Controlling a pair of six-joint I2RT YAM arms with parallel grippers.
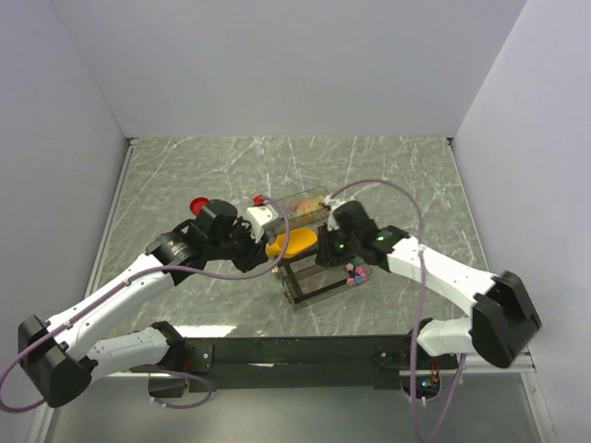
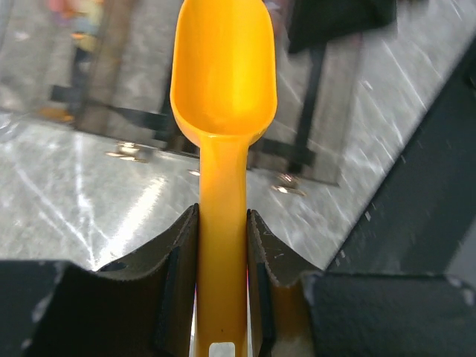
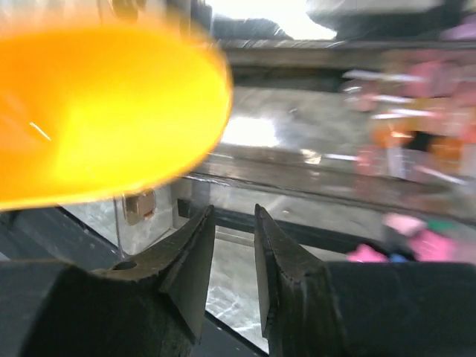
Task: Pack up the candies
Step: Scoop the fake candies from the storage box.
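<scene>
Left claw (image 2: pixel 223 216) clamped on yellow scoop (image 2: pixel 223 74) handle, empty bowl above clear box (image 1: pixel 305 286); dig under candies (image 1: pixel 354 274), lift level; right claw (image 3: pixel 233 217) hold unclear.

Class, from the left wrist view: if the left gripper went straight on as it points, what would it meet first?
Probably the clear box: the yellow scoop held in the left gripper leads, its bowl above that box. Depth is unclear.
</scene>
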